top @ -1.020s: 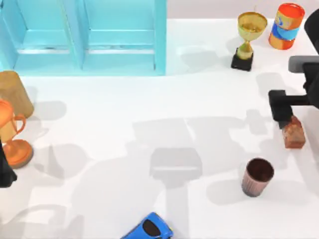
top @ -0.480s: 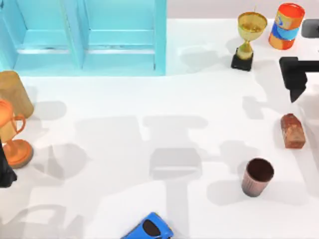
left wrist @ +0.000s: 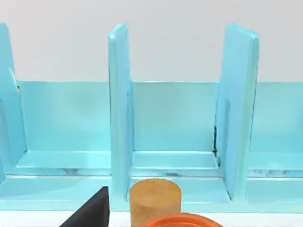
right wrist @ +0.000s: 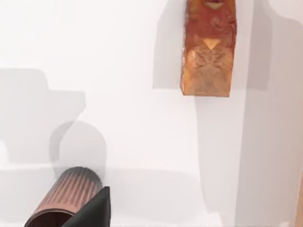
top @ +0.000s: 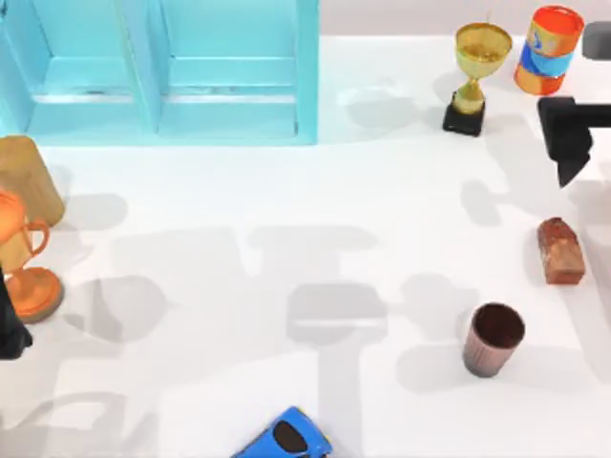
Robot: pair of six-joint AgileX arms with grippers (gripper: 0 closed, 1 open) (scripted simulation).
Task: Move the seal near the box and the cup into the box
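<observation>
Top view: my right claw [top: 571,157] hangs over the right edge of the white counter [top: 286,191], above and apart from the small reddish-brown speckled seal block with a rounded top [top: 560,251]. I cannot tell whether this claw is open or closed. The seal lies on its side on the counter, near the right edge, touching nothing. Just below it and a little toward the middle stands the ribbed brown-pink tumbler cup with a dark inside [top: 493,339], upright and apart from the seal. Both sit well away from the light blue box with upright dividers [top: 162,72], which fills the far left corner.

My left claw [top: 11,329] is parked at the left edge, beside an orange trophy [top: 27,258] and a tan wooden cylinder [top: 27,176]; whether it is open or closed I cannot tell either.

A gold trophy on a black base [top: 474,76] and an orange can with a blue band [top: 549,50] stand near the far right corner. A blue toy car [top: 284,437] lies at the near edge.

In the right wrist view the seal [right wrist: 208,49] and the cup [right wrist: 64,201] lie apart on the counter.
</observation>
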